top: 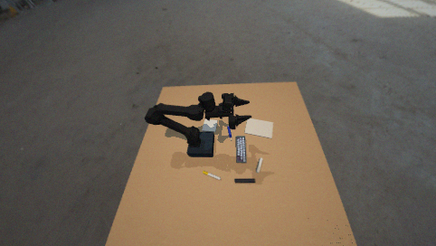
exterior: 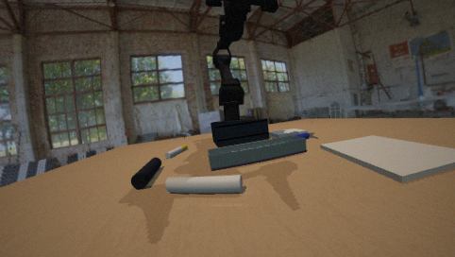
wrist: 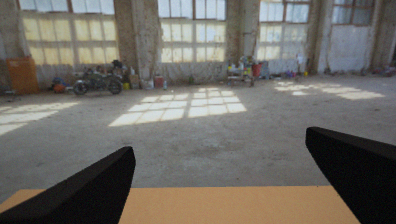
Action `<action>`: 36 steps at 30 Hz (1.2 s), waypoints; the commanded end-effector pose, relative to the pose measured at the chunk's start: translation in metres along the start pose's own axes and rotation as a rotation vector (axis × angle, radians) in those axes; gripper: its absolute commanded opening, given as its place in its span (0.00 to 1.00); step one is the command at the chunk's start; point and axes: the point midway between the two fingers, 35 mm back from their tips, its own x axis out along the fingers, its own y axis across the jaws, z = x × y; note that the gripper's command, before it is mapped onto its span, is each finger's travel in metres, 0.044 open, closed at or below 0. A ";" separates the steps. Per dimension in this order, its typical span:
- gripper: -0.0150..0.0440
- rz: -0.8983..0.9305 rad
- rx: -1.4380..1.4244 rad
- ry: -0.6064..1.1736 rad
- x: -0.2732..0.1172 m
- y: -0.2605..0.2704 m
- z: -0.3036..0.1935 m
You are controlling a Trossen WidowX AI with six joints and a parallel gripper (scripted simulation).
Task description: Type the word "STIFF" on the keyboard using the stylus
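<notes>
My gripper [top: 250, 109] [wrist: 219, 145] is wide open and empty, high above the desk, pointing forward. The keyboard [top: 241, 149] [exterior: 257, 154] lies on the desk in front of the arm's base. A thin blue pen-like stick [top: 230, 132] [exterior: 302, 136] with a pale tip lies near the keyboard's far end in the top view. A white stick with a yellow end [top: 213, 175] [exterior: 176, 151] lies on the near side. Which stick is the stylus I cannot tell for certain. The wrist view shows neither keyboard nor sticks.
A white cylinder [top: 260, 165] [exterior: 204, 184] and a black cylinder [top: 244, 181] [exterior: 146, 173] lie near the keyboard's near end in the top view. A flat pale board [top: 260, 128] [exterior: 392, 153] lies beyond it. A small pale blue and white object [top: 210, 125] lies by the arm's base.
</notes>
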 end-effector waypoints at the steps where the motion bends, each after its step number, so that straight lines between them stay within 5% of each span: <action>1: 0.96 0.001 0.001 0.012 0.002 0.000 -0.002; 9: 0.60 0.054 0.050 0.552 0.044 0.017 -0.117; 17: 0.25 0.077 0.086 1.147 0.031 0.037 -0.238; 24: 0.25 0.062 0.095 1.619 -0.011 0.048 -0.311; 36: 0.25 0.060 0.094 1.632 -0.012 0.038 -0.313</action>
